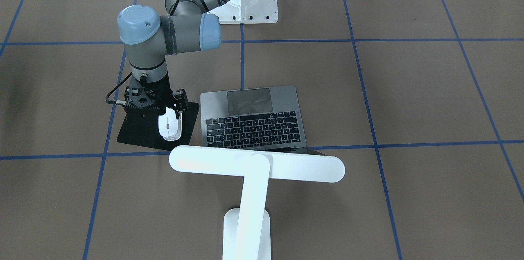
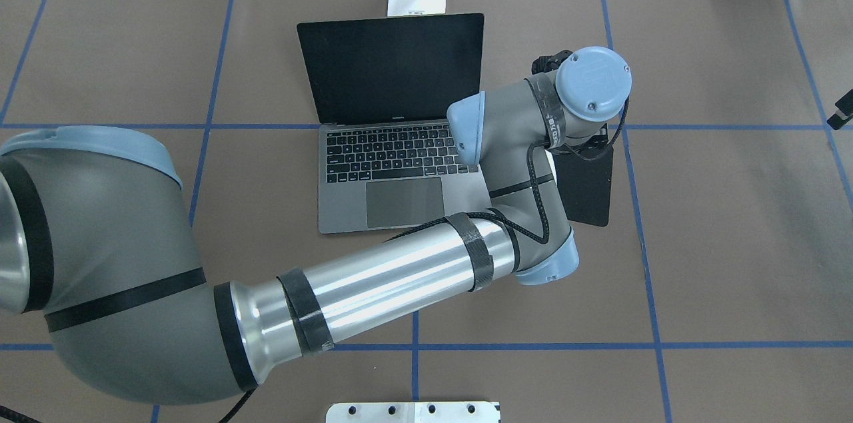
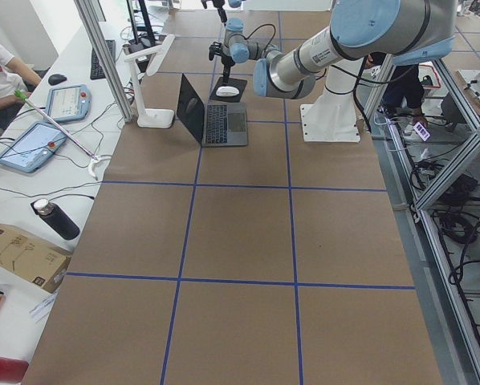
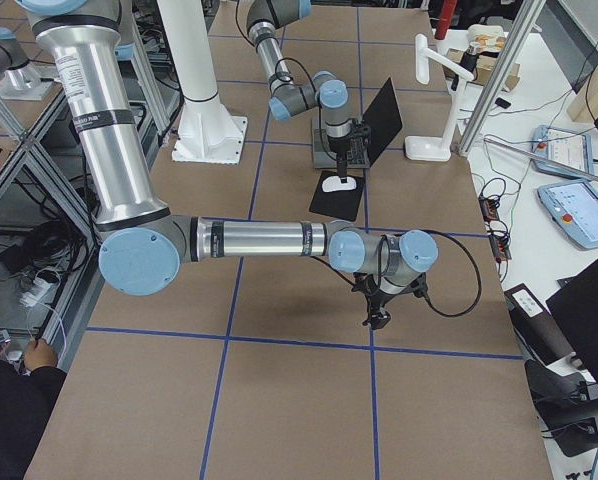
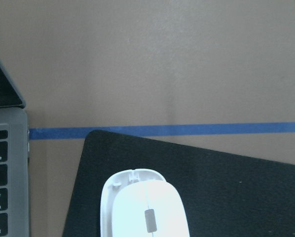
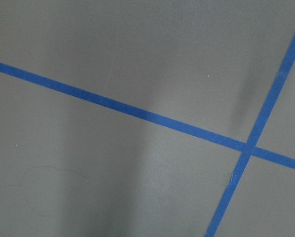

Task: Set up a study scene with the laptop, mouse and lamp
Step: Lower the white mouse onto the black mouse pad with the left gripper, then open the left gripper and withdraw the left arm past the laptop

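all 3 pieces look placed: the slim space-grey metal laptop (image 1: 254, 125) is open. in the front view the white t-shaped desk lamp (image 1: 286, 168) is at its 6 o'clock. the small white oval mouse (image 1: 170, 127) lies at its 9 o'clock on a flat black square pad (image 1: 135, 133). probably only pulling the arm away is left. the left gripper (image 1: 168, 113) hangs over the mouse with 1 finger hidden, so i cannot tell its spread. nor the right gripper's, seen only side-on.

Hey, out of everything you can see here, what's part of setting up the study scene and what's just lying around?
For the job: laptop, mouse on its black pad, lamp.
Lying about: dark bottle, cardboard box, tablet.
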Tool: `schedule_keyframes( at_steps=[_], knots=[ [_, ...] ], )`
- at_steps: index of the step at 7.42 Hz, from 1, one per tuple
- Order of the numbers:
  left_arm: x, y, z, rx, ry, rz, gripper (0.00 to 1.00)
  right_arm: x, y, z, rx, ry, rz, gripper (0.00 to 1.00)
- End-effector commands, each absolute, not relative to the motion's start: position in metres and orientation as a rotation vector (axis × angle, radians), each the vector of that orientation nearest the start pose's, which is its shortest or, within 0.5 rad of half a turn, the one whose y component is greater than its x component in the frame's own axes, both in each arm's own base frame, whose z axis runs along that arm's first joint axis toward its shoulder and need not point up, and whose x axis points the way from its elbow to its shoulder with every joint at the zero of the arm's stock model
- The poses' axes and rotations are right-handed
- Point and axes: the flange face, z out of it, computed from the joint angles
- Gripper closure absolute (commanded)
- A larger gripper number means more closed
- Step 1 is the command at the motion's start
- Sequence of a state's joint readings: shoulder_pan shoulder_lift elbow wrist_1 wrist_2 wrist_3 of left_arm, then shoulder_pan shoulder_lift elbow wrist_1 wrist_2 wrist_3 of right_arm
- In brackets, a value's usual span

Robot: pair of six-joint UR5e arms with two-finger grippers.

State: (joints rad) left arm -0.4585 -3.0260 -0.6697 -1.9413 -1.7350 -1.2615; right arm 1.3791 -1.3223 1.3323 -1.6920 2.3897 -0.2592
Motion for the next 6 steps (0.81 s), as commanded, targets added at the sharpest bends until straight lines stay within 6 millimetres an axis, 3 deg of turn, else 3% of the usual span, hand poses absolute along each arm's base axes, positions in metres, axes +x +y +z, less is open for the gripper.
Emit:
schedule_keyframes(
  at_steps=[1,3,6],
  knots=[
    [0.695,-0.497,0.011,0.156,0.932,-0.052,0.01,-0.053,-0.593,0.645,-0.072,-0.82,-0.383,0.0],
    [0.615,-0.494,0.07,0.103,0.924,-0.033,0.01,-0.053,-0.599,0.639,-0.065,-0.795,-0.378,0.0],
    [0.48,-0.502,0.189,0.182,0.888,0.079,0.01,-0.051,-0.607,0.628,-0.051,-0.793,-0.368,0.0]
  ],
)
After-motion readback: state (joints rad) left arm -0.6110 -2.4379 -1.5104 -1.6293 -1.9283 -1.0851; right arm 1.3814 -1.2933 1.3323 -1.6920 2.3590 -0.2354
